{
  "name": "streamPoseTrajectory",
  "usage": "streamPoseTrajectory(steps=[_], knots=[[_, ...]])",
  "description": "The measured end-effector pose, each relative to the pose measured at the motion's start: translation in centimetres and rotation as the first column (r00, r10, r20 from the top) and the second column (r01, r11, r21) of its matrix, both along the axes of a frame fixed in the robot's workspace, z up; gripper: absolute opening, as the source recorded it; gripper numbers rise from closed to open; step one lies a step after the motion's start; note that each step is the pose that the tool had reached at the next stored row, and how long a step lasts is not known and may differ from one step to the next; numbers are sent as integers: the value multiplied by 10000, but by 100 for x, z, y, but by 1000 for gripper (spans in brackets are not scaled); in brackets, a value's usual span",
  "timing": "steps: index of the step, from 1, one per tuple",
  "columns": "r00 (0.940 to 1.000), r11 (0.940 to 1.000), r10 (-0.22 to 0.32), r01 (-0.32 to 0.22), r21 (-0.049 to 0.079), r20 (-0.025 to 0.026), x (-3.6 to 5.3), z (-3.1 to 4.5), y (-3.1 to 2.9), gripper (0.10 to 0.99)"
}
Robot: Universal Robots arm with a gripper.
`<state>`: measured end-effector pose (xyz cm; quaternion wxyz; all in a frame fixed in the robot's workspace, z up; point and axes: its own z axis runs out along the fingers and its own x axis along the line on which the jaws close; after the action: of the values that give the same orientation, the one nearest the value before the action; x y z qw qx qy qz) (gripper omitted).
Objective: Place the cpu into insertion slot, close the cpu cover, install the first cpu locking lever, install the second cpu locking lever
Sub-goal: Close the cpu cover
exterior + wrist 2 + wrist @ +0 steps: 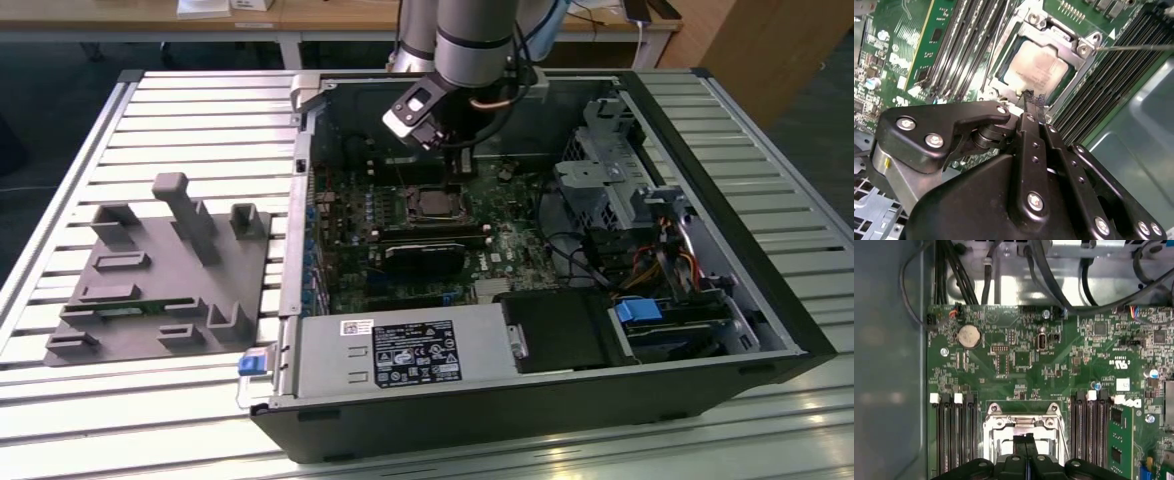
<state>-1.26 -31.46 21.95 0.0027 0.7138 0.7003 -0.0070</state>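
Gripper (pixel 1030 96) jaws clenched on nothing, I see, by the cpu cover (pixel 1080 70); second wrist view shows the cpu (pixel 1040 67) seated.

The motherboard (pixel 1019 360) is green, the cpu (pixel 1039 67) silver-grey, the cpu cover (pixel 990 430) silver, the tool (pixel 1029 96) black.

**Tight pocket at insertion slot (pixel 431 203)**

Open from above only. Gripper (pixel 1029 96), fingertips pressed together, just over the slot's edge. Hemmed by memory slots (pixel 951 435) on both flanks, with a thin lever rod (pixel 1134 47) lying over one bank. Case wall (pixel 889 365) just beyond that same bank. Black heatsink block (pixel 427 255) near. Cables (pixel 587 255) and drive cage (pixel 607 165) crowding toward the exterior view's right.
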Motion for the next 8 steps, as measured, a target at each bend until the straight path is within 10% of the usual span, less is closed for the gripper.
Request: streamPoseTrajectory(steps=[8], knots=[[10000, 10000, 4, -4, -37, 0, -79, -38, 0, 122]])
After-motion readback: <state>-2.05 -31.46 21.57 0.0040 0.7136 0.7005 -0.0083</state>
